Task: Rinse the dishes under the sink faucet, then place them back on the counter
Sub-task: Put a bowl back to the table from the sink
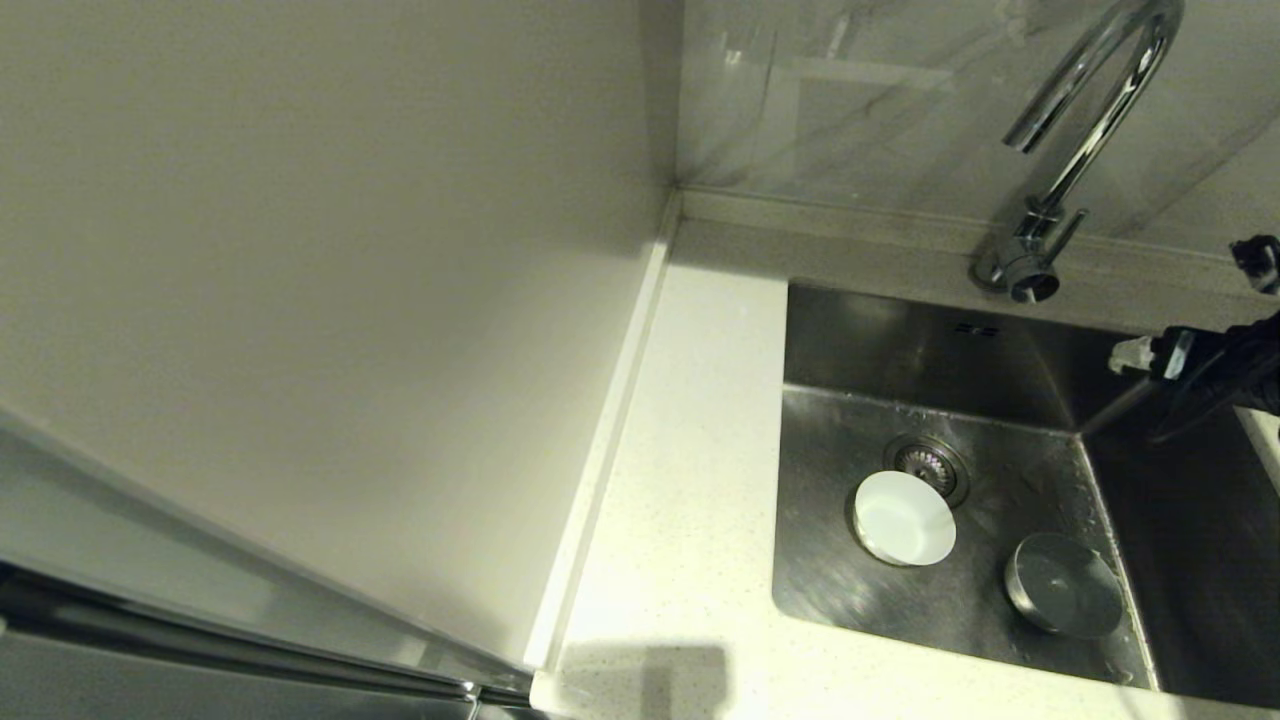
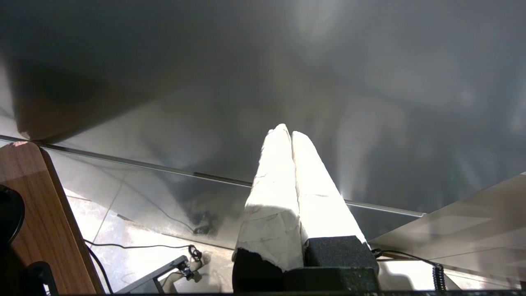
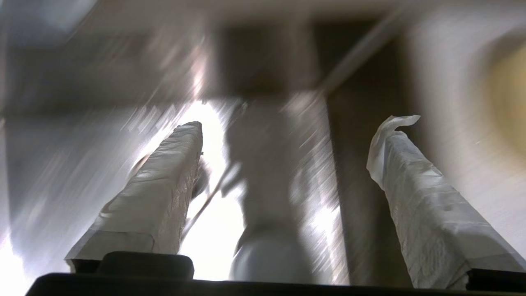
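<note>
A white bowl (image 1: 905,518) stands upright on the floor of the steel sink (image 1: 900,340), touching the drain strainer (image 1: 930,465). Near the sink's front right corner lies a second round grey piece (image 1: 1063,585); I cannot tell whether it is a bowl. The chrome faucet (image 1: 1090,120) arches over the back rim. My right gripper (image 1: 1140,355) hangs above the sink's right side, open (image 3: 294,127) with nothing between its fingers. A blurred yellow round shape (image 3: 509,94) shows beside it. My left gripper (image 2: 287,131) is parked low, shut and empty.
The speckled counter (image 1: 690,450) runs along the sink's left and front sides. A smooth off-white panel (image 1: 300,300) rises to its left. The tiled wall stands behind the faucet. Floor cables (image 2: 189,248) and a wooden board (image 2: 37,213) lie below the left arm.
</note>
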Available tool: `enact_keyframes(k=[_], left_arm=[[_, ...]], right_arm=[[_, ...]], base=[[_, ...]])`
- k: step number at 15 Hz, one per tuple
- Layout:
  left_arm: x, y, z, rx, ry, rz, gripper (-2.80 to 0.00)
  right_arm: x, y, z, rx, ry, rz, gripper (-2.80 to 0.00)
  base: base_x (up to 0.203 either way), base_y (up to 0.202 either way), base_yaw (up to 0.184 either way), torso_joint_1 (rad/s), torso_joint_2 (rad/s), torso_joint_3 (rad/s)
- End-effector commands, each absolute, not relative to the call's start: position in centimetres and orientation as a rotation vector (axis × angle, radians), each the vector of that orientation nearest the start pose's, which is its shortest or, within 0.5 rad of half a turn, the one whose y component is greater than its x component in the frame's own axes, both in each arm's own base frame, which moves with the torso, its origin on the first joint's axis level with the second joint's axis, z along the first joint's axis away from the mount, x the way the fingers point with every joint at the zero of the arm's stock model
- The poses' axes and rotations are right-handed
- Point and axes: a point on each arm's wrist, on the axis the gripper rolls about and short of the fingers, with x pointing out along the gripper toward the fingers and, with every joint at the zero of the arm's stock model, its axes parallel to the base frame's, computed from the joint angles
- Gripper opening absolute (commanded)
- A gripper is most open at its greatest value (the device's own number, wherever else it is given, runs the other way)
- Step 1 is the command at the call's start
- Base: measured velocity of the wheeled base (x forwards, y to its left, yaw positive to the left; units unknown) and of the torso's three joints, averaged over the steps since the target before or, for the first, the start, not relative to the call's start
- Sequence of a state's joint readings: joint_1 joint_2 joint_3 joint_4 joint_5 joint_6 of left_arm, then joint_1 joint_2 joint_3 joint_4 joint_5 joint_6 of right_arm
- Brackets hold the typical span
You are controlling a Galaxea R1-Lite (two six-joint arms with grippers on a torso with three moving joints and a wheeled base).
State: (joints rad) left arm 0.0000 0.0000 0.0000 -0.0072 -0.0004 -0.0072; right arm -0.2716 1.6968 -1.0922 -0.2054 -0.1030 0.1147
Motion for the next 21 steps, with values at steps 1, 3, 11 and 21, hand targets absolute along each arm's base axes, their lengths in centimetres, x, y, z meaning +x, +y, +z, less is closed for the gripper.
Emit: enact_keyframes(k=[1,3,11,21], left_arm=[[-2.3,0.0,7.6,-0.008,-0.006,0.0,-2.8],[-2.3,0.0,7.5,-0.008,-0.005,0.0,-2.8],[-2.3,0.0,7.5,-0.008,-0.005,0.0,-2.8],[-2.3,0.0,7.5,-0.008,-0.005,0.0,-2.8]], right_arm=[[28.4,-6.3,22.4,0.166,0.47,-0.347,0.0],[28.3,-6.2,22.1,0.176,0.497,-0.351,0.0],[33.8,-7.2,11.5,0.194,0.807,-0.332,0.0],[32.8,-4.3,11.4,-0.095,0.863,-0.139,0.0]], base=[[0.0,0.0,0.0,0.0,0.0,0.0],[0.0,0.0,0.0,0.0,0.0,0.0],[0.0,0.0,0.0,0.0,0.0,0.0],[0.0,0.0,0.0,0.0,0.0,0.0]])
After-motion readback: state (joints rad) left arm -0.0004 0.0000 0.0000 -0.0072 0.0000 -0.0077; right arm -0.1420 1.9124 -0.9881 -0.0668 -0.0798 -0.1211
